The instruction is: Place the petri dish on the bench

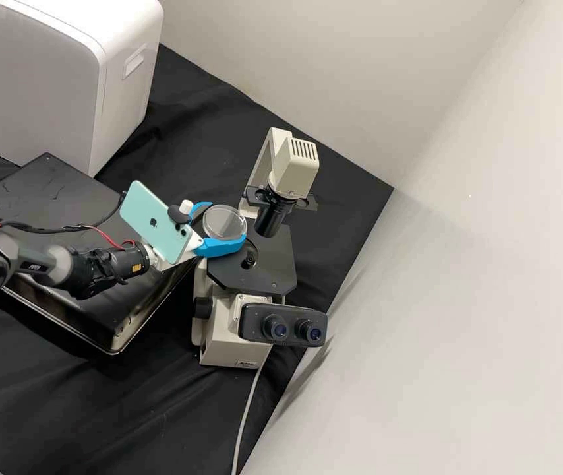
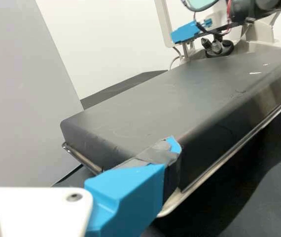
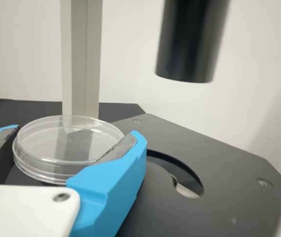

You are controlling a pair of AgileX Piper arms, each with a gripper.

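Finding the left gripper spread wide and holding nothing beside the black case, left of frame. Seeing the microscope at centre, and the right gripper clamping the petri dish by its side wall over the stage, possibly resting on it. Judging the dish light, stiff, slick and brittle; advising a gentle, level grip across the rim. Making out a small label low on the microscope's base, too fine for reading.

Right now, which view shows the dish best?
Right wrist view: the dish is close up, clamped between the blue fingers over the stage. High view shows it small, from above. Left wrist view catches one of those fingers far off; dish too small to tell.
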